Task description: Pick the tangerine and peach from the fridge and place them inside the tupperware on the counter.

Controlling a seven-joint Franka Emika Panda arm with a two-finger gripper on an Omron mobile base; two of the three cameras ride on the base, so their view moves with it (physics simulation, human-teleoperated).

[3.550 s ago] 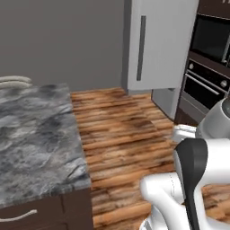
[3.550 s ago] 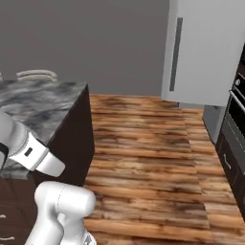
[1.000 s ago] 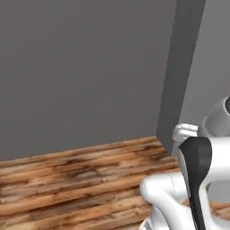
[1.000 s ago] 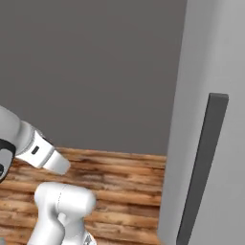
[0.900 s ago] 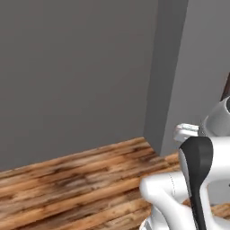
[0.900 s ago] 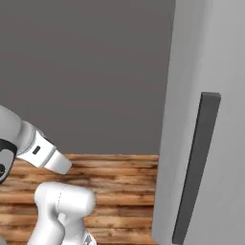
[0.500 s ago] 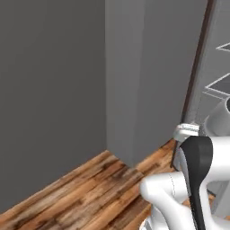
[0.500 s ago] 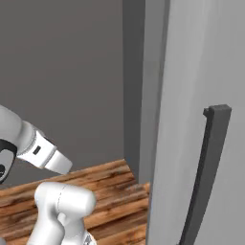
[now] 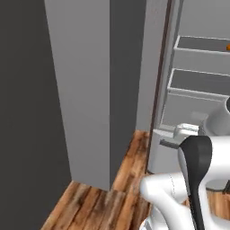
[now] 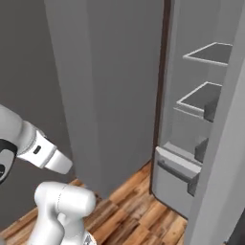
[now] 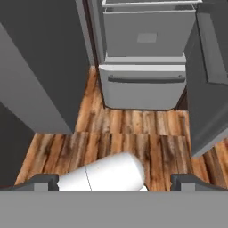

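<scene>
The end effector (image 11: 114, 180) is hanging released, fingers spread wide. Ahead of it, the fridge (image 11: 142, 53) is showing drawers. The left base view is catching something orange (image 9: 227, 46) on a shelf

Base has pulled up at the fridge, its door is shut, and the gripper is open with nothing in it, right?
Not quite: the fridge door stands open. The right base view shows its grey shelves and drawers, and the hand view looks straight at the lower drawers. The rest holds: the gripper is open with nothing between its fingertips.
</scene>
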